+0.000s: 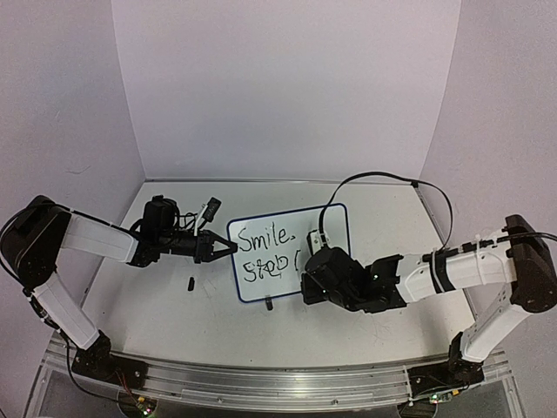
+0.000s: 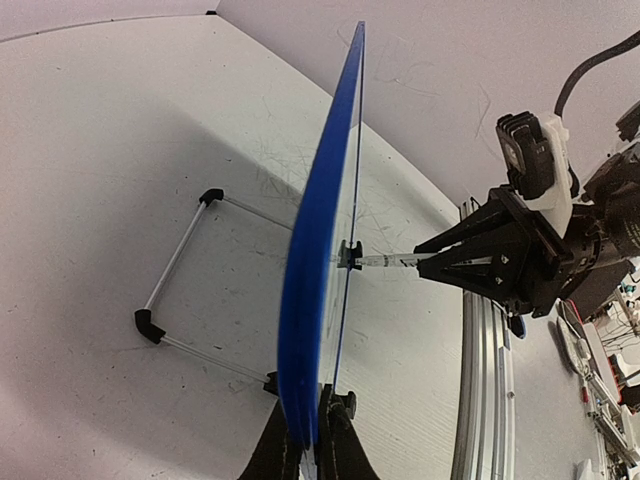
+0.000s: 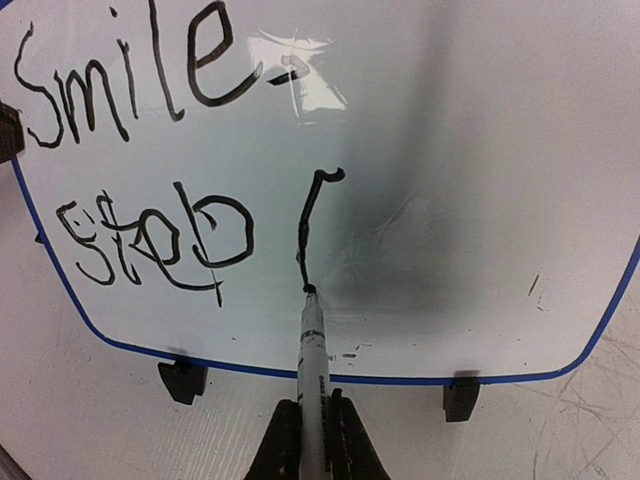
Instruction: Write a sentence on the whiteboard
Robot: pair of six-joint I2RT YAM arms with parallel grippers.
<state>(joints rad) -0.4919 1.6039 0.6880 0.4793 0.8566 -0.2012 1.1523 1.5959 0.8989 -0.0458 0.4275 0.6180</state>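
The whiteboard [image 1: 335, 228] stands tilted mid-table on two black clip feet [image 3: 183, 380]. The sentence [image 1: 265, 236] reads "Smile." with "Stop" below [image 3: 155, 238] and a fresh hooked stroke [image 3: 308, 225] to its right. My left gripper [image 1: 228, 249] is shut on the board's left edge; in the left wrist view the blue rim [image 2: 315, 260] runs edge-on between the jaws. My right gripper [image 1: 313, 277] is shut on a white marker [image 3: 313, 365], its black tip touching the board at the stroke's lower end.
A small black cap [image 1: 191, 283] lies on the table left of the board. A thin wire stand [image 2: 175, 260] lies behind the board. The aluminium rail [image 1: 278, 383] runs along the near edge. A black cable [image 1: 383, 178] loops behind the right arm.
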